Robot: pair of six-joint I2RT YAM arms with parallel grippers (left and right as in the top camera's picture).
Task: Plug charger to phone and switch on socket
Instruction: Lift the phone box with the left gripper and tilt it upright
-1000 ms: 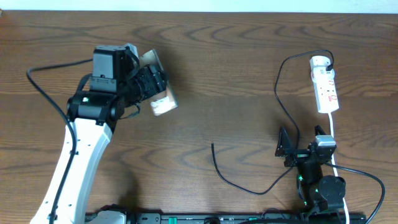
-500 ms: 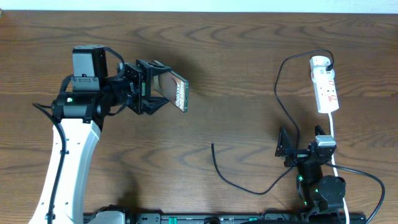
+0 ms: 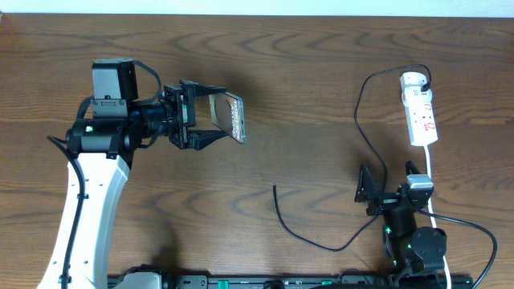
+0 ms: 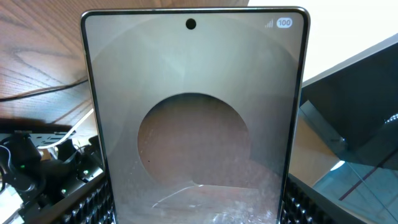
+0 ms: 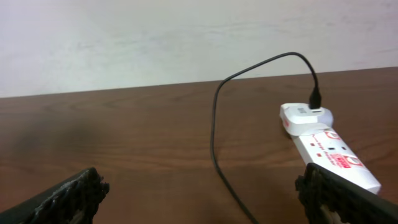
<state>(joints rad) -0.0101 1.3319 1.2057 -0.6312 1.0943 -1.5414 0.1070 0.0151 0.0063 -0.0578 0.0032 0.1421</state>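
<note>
My left gripper [image 3: 210, 117] is shut on the phone [image 3: 229, 118] and holds it on edge above the table's left half. In the left wrist view the phone [image 4: 196, 106] fills the frame, its screen facing the camera, between my fingers [image 4: 93, 200]. The charger's black cable [image 3: 363, 128] runs from its adapter [image 3: 425, 79] in the socket [image 3: 421, 109] down to a free tip [image 3: 275, 189] on the table. My right gripper [image 3: 369, 193] is open and empty, low, near the cable. The right wrist view shows the cable [image 5: 214, 127] and the socket [image 5: 329, 149] ahead.
The socket's white cord [image 3: 430, 172] runs down past my right arm. A black robot cable [image 3: 56, 120] loops left of the left arm. A pale wall [image 5: 186, 37] stands beyond the table's far edge.
My left gripper has turned the phone from lying tilted to standing on edge and moved it a little to the right. The right arm and cable have not moved.
</note>
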